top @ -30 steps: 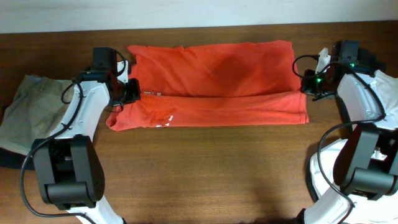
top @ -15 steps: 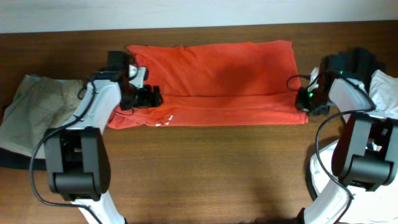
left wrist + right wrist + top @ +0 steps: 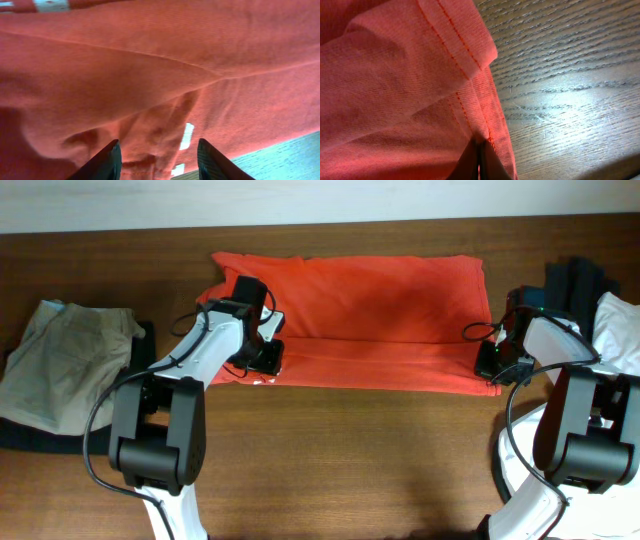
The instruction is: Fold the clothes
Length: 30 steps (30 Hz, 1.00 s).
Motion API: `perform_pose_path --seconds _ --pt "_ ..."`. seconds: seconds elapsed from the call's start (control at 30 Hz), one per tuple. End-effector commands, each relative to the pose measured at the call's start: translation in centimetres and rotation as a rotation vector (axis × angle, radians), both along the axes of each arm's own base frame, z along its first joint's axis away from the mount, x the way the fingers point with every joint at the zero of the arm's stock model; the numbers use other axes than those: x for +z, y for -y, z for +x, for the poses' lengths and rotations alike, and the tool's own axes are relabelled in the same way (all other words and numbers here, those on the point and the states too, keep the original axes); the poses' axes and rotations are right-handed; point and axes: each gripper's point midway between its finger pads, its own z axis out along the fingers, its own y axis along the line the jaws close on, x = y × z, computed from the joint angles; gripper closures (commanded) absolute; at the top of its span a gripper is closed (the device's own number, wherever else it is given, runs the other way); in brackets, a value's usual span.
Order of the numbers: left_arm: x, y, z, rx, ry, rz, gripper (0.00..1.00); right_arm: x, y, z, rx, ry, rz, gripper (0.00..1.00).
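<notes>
The orange-red T-shirt lies folded into a long band across the back of the table. Bits of white lettering show at its front left edge. My left gripper is over the shirt's front left part. In the left wrist view its fingers are spread wide, with bunched cloth between them. My right gripper is at the shirt's front right corner. In the right wrist view its fingers are closed together on the stitched hem. The neck tag is hidden.
A beige khaki garment lies at the left over something black. A white shirt and a black garment lie at the right. Bare wooden table runs in front of the shirt.
My left gripper has moved right from the shirt's left end onto its front edge. My right gripper has moved toward the front right corner. The shirt has shifted slightly to the right.
</notes>
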Motion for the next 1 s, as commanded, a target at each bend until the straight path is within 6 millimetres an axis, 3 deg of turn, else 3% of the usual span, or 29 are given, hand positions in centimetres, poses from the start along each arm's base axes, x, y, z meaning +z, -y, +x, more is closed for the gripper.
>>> perform_pose_path --seconds 0.0,0.07,0.3,0.33,0.37,0.4,0.47,0.5,0.67,0.7,0.73,0.77,0.83,0.97 --pt "-0.5 0.0 -0.1 -0.029 -0.005 0.012 0.67 -2.2 0.6 -3.0 -0.021 -0.118 -0.046 0.96" --pt "-0.6 0.0 -0.3 -0.030 -0.015 0.015 0.82 -2.2 0.6 -3.0 -0.021 -0.118 -0.046 0.96" --pt "-2.1 -0.5 -2.2 -0.031 -0.068 0.028 0.80 -2.2 0.6 -3.0 -0.021 -0.116 -0.046 0.96" --pt "-2.1 -0.5 -2.2 -0.031 -0.067 0.028 0.81 -2.2 0.6 -3.0 -0.021 -0.116 -0.046 0.96" --pt "-2.1 -0.5 -2.1 -0.031 -0.062 0.026 0.96 -2.2 0.6 -2.9 -0.021 -0.114 -0.046 0.96" --pt "-2.1 -0.4 -1.9 -0.031 -0.056 0.025 1.00 -2.2 0.6 -2.9 -0.021 -0.114 -0.046 0.96" --pt "-1.5 -0.2 -1.1 -0.030 -0.033 0.019 1.00 -2.2 0.6 -2.9 -0.021 -0.114 -0.046 0.96" --pt "-0.7 0.0 -0.3 -0.029 -0.011 0.014 1.00 -2.2 0.6 -2.9 -0.021 -0.115 -0.046 0.96" --pt "8.6 2.2 8.1 -0.019 0.282 -0.061 1.00 -2.2 0.6 -2.9 -0.021 -0.114 -0.047 0.96" --pt "9.3 2.5 9.1 -0.008 0.327 -0.075 0.96 -2.2 0.6 -2.9 -0.021 -0.114 -0.047 0.96" --pt "9.4 2.5 9.5 -0.009 0.343 -0.078 0.58 -2.2 0.6 -2.9 -0.021 -0.114 -0.047 0.96" --pt "9.1 1.9 9.3 0.001 0.332 -0.050 0.47 -2.2 0.6 -2.9 -0.020 -0.114 -0.046 0.92" --pt "8.4 -0.7 8.4 0.039 0.286 0.056 0.44 -2.2 0.6 -2.9 -0.020 -0.115 -0.046 0.85" --pt "7.0 -9.1 5.3 0.281 0.106 0.177 0.44 -2.2 0.6 -3.0 -0.020 -0.118 -0.045 0.82"
